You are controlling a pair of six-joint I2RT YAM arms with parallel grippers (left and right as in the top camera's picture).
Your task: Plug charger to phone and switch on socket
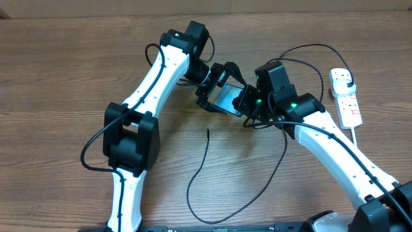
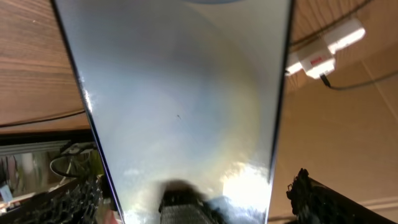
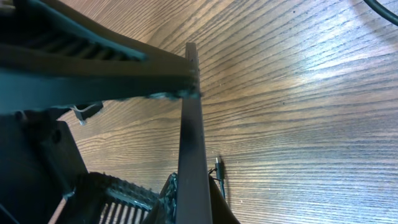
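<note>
Phone (image 1: 225, 96) mid-frame overhead, tilted, its ends swallowed by both grippers. Right gripper (image 1: 244, 104) is clamped on it. The right wrist view gives only a thin edge-on slab, with the charger (image 1: 207, 136) tip lying loose on the table (image 1: 77, 58) below. Left gripper (image 1: 217, 87) straddles the glowing screen, fingers (image 2: 317, 199) spread, a gap showing beside the rim. Socket (image 1: 346, 96) far right, black plug in; both arms bend inward.

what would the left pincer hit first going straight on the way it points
The phone, right in front of it; past that, probably the right pincer gripping the phone's far end, though depth is unclear.
</note>
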